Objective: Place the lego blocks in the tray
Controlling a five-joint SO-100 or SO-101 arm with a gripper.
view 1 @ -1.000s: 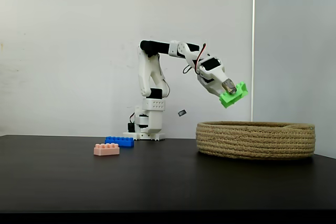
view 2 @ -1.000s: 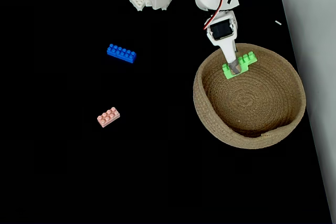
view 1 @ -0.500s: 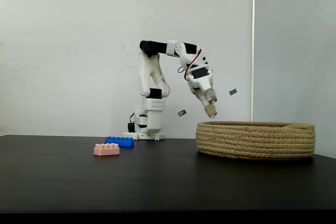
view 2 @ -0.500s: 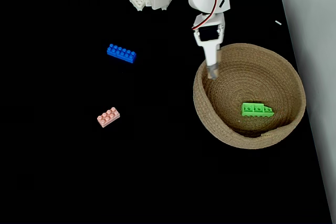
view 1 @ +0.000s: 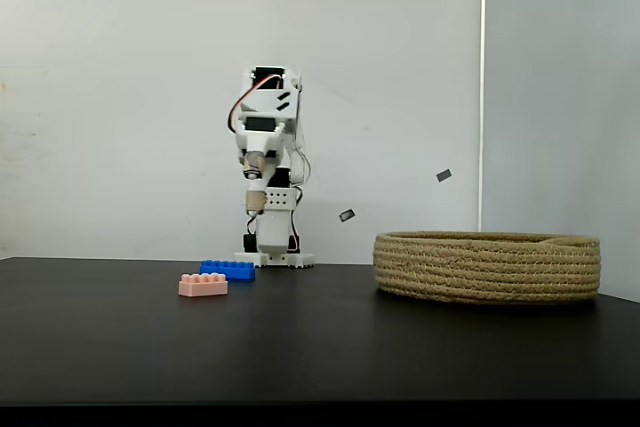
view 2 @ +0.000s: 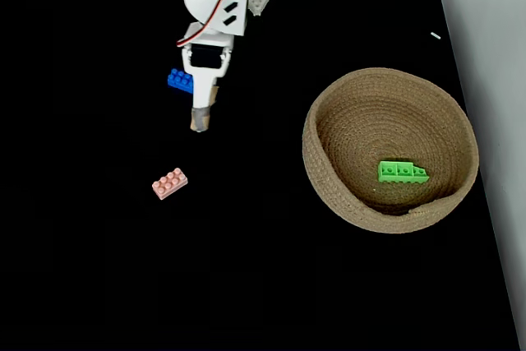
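Swung back off the tray, the arm now sat over the two bricks still out on the desk, green one already dropped in.

From the side, the gripper [view 1: 255, 203] hung above the blue brick [view 1: 227, 269], with the pink brick [view 1: 203, 285] beside it. From above, the gripper [view 2: 200, 121] looked clenched and carried nothing, its arm covering part of the blue brick [view 2: 178, 80]; the pink brick [view 2: 170, 183] lay apart on the desk [view 2: 99, 269]. Green brick [view 2: 401, 172] lay inside the rope tray [view 2: 325, 195].
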